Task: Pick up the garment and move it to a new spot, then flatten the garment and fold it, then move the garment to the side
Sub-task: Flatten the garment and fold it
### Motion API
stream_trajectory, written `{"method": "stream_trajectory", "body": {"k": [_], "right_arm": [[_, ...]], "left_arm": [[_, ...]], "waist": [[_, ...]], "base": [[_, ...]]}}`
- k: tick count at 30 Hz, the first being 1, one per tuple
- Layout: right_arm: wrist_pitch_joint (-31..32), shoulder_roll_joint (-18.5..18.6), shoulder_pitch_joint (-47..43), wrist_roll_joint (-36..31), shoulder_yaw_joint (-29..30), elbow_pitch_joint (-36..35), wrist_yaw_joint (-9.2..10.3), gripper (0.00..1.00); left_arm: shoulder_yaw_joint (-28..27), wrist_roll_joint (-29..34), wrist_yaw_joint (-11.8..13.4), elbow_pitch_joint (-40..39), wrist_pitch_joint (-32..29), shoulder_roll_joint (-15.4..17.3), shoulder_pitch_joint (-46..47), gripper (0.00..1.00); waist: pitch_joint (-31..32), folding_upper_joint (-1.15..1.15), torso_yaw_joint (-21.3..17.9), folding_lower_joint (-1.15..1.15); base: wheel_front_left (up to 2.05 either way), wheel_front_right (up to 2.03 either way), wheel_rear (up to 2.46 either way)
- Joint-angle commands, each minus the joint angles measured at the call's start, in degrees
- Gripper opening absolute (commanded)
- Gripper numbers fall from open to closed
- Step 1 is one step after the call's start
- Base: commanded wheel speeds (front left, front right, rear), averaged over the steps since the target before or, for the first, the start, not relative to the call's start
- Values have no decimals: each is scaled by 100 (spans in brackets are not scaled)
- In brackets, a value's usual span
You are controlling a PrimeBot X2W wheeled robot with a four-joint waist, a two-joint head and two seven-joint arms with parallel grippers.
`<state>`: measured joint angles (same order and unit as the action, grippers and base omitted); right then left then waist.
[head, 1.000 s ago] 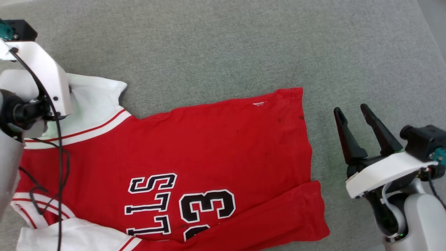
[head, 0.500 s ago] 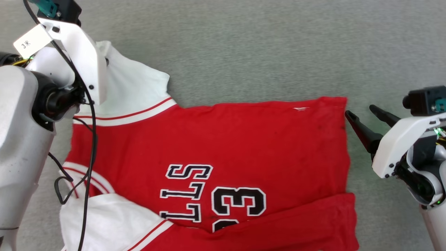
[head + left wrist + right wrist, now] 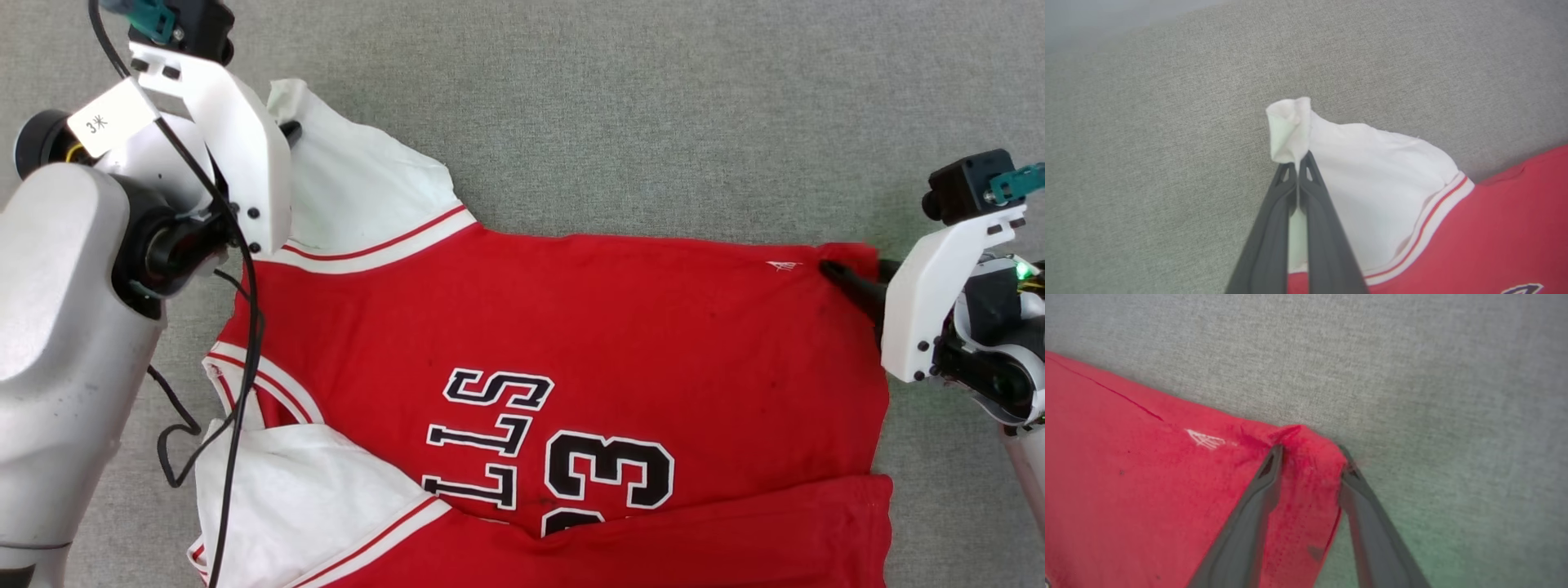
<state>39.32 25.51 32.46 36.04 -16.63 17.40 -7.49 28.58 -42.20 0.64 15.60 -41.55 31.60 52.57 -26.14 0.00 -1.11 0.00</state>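
A: What's lying on the grey cloth bench [image 3: 653, 122]?
B: The garment [image 3: 571, 327], mostly flat, near edge doubling over. Left claw [image 3: 1298, 165] is pinching the white sleeve tip [image 3: 1286, 122]. Right claw [image 3: 1310, 451] is straddling the red hem corner [image 3: 1306, 473], fingers spread.
A: Tips?
B: Clamp both layers first, then pull apart evenly. The weave is looking grippy, so I'm guessing lifting beats dragging.

Red garment [image 3: 653, 327], partly white with red stripes, black lettering; grey surface [image 3: 653, 122].
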Motion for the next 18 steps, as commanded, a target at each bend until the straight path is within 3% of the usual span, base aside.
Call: {"method": "stream_trajectory", "body": {"k": [1, 10, 18], "right_arm": [[225, -94, -294, 39, -250, 282, 1, 0], [-657, 2, 116, -128, 169, -216, 5, 0], [-1098, -156, -567, -230, 416, -398, 5, 0]], "left_arm": [[-18, -33, -9, 17, 48, -16, -86, 0], [-222, -107, 68, 63, 472, 126, -409, 0], [-579, -373, 303, -301, 1028, 330, -1467, 0]], "waist": [[5, 0, -2, 0], [397, 0, -113, 0], [998, 0, -151, 0]], "base": [[0, 0, 0], [0, 0, 0], [0, 0, 0]]}}
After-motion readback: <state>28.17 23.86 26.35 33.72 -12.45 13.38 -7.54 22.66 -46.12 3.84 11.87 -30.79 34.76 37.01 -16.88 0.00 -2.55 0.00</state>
